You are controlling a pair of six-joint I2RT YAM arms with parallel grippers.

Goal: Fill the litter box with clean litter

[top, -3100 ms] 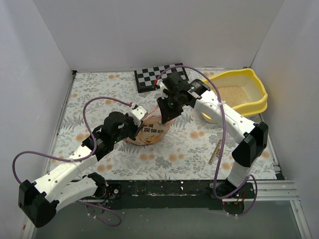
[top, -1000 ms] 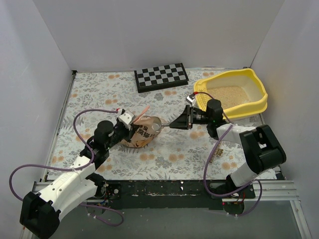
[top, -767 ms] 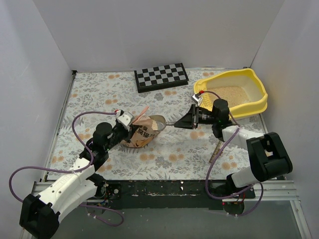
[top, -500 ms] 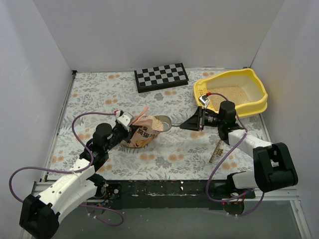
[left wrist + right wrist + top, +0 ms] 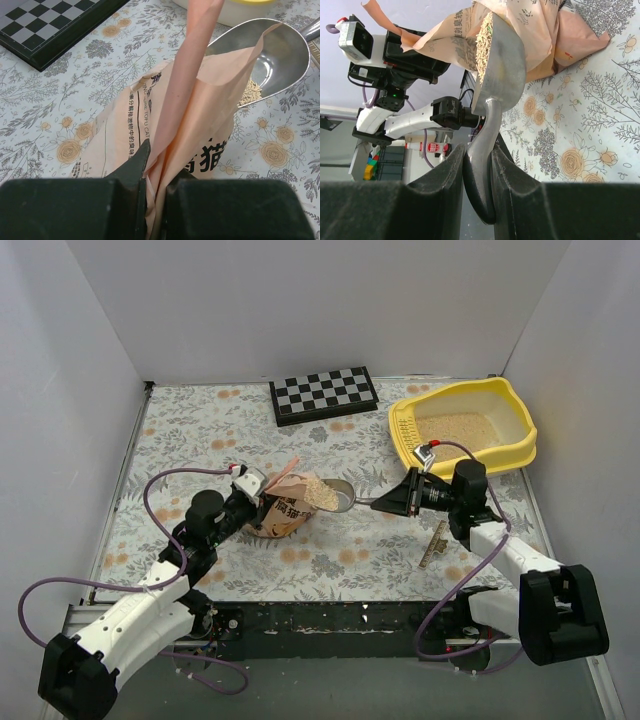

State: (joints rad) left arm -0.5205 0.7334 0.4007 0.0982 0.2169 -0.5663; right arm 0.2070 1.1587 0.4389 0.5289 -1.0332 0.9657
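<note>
The left gripper (image 5: 156, 172) clenches the edge of the bag (image 5: 283, 514), centre-left; the right gripper (image 5: 477, 165) grasps the scoop (image 5: 340, 498) by its handle. Open table (image 5: 370, 540) reaches the litter box (image 5: 403, 435), upper right.

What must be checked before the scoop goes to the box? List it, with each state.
1. Right gripper shut on scoop handle: ok.
2. Litter in scoop: ok.
3. Scoop clear of bag: not ok, its bowl sits at the bag's mouth with the bag's edge over it.
4. Left gripper shut on bag: ok.
5. Box open, room left: ok.
6. Scoop level: cannot tell.
</note>
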